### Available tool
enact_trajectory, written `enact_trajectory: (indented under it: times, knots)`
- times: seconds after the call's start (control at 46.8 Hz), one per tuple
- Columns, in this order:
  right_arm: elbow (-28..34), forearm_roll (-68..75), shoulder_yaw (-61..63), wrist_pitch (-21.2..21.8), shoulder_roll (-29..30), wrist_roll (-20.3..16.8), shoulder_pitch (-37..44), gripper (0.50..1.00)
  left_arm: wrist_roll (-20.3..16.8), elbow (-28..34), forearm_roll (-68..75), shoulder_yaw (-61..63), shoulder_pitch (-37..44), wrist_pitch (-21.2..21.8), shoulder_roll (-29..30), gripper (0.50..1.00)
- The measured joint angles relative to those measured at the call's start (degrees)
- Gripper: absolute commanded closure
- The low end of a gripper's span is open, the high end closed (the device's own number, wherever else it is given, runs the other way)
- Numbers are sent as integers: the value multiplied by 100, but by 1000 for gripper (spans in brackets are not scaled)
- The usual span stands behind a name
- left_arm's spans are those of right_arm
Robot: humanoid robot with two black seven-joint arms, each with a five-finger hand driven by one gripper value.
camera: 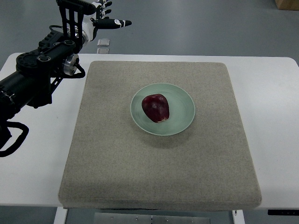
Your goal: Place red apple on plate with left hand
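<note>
A dark red apple (156,108) lies on a pale green plate (182,119) near the middle of a grey mat. My left hand (103,14) is raised at the top left, beyond the table's far edge, well away from the plate. Its fingers are spread and hold nothing. The black left arm (37,77) runs in from the left edge over the white table.
The grey mat (117,154) covers most of the white table (271,116). A small square fitting (103,45) sits at the table's far edge near my left hand. A brown box corner (287,3) shows at the top right on the floor.
</note>
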Motion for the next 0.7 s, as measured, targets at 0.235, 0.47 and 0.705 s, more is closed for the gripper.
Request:
enact_trajectory:
  times: [0.235, 0.47, 0.705]
  knots:
    - [0, 0, 0, 0, 0, 0, 0, 536, 156, 345, -1274, -1, 7, 9, -83, 506]
    - [0, 0, -1, 0, 0, 0, 0, 536, 185, 379, -2026, -579, 183, -165, -148, 506]
    - [0, 0, -3, 0, 0, 1, 0, 536, 177, 380, -2080, -1435, 512, -656, -203, 506]
